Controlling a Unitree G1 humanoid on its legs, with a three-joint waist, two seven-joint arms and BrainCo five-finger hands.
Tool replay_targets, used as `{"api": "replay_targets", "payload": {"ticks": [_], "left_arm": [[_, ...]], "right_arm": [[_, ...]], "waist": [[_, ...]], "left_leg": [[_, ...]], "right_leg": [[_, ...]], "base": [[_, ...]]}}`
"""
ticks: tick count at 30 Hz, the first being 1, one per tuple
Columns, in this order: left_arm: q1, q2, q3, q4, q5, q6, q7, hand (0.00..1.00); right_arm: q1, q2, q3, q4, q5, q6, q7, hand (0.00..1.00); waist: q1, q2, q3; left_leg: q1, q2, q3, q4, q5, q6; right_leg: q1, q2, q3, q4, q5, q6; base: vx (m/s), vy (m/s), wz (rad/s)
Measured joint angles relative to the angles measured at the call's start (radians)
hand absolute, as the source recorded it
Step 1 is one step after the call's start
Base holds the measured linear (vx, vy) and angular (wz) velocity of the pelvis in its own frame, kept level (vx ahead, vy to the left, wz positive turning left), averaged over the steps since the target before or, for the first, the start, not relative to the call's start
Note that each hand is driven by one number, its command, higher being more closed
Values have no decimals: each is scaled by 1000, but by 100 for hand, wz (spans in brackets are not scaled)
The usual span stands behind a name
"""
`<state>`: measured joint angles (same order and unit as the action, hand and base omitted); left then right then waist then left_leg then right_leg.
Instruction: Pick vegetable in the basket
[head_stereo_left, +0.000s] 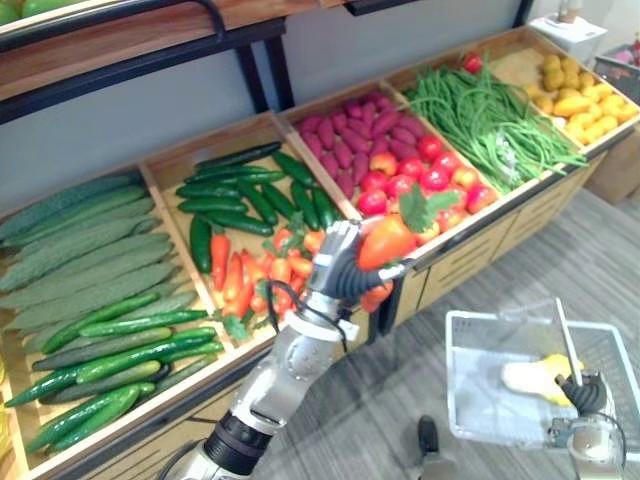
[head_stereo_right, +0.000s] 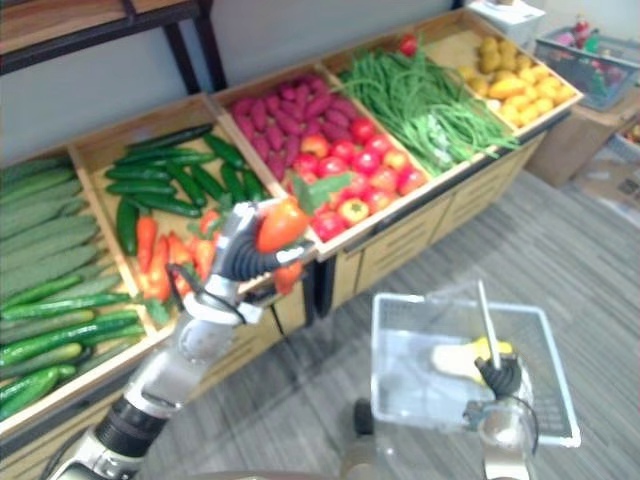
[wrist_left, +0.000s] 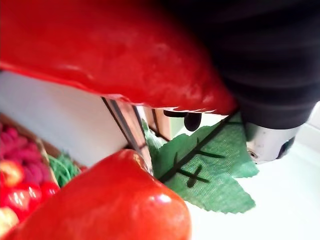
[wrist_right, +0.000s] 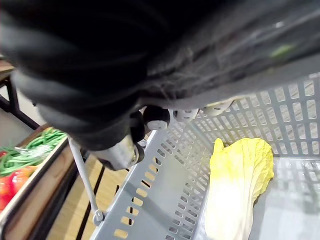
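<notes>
My left hand (head_stereo_left: 340, 268) is lifted in front of the stall, shut on a red-orange pepper (head_stereo_left: 384, 243) with a green leaf (head_stereo_left: 420, 208) on top. The same pepper (wrist_left: 100, 200) and its leaf (wrist_left: 210, 175) loom close in the left wrist view. At the lower right, my right hand (head_stereo_left: 585, 395) is shut on the thin handle (head_stereo_left: 567, 345) of a pale grey plastic basket (head_stereo_left: 470, 400). Inside the basket lies a yellow-white cabbage (wrist_right: 235, 185), also seen as a pale lump (head_stereo_right: 455, 362).
The wooden stall holds cucumbers (head_stereo_left: 90, 300), dark green cucumbers (head_stereo_left: 240, 190), orange peppers (head_stereo_left: 250, 275), purple sweet potatoes (head_stereo_left: 355, 135), red tomatoes (head_stereo_left: 420, 180), green beans (head_stereo_left: 490, 120) and yellow produce (head_stereo_left: 575, 95). Grey plank floor (head_stereo_left: 500, 280) lies between stall and basket.
</notes>
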<state>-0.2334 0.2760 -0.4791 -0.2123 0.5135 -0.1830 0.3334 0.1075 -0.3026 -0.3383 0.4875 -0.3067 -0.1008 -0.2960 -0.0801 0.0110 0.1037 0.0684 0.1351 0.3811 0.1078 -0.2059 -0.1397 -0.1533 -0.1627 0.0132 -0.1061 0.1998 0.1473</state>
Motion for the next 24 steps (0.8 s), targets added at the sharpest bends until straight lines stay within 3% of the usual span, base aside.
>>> {"api": "replay_targets", "payload": {"ticks": [6, 11, 24], "left_arm": [[-47, -56, -98, 151, -39, -10, -60, 100], [-89, -122, -164, 297, -37, 1, -77, 100], [-186, -226, -187, 586, 19, 62, -62, 100]], "right_arm": [[30, -3, 10, -112, -5, -1, 17, 100], [43, 1, 81, -178, -8, -8, 20, 100], [92, 52, 168, -289, -6, -18, 23, 100]], "waist": [[-4, 1, -2], [-26, 1, -2], [-53, -4, 0]], "left_leg": [[23, -2, 35, 0, -11, -2], [42, -2, 67, -2, -20, -3], [59, -1, 131, -3, -39, -8]], "right_leg": [[0, 7, 35, 0, 1, 1], [-2, 15, 63, 0, 1, 2], [-27, 34, 128, 0, 5, 7]], "base": [[-11, -27, -19], [-7, -37, -16], [-15, -49, -16]]}}
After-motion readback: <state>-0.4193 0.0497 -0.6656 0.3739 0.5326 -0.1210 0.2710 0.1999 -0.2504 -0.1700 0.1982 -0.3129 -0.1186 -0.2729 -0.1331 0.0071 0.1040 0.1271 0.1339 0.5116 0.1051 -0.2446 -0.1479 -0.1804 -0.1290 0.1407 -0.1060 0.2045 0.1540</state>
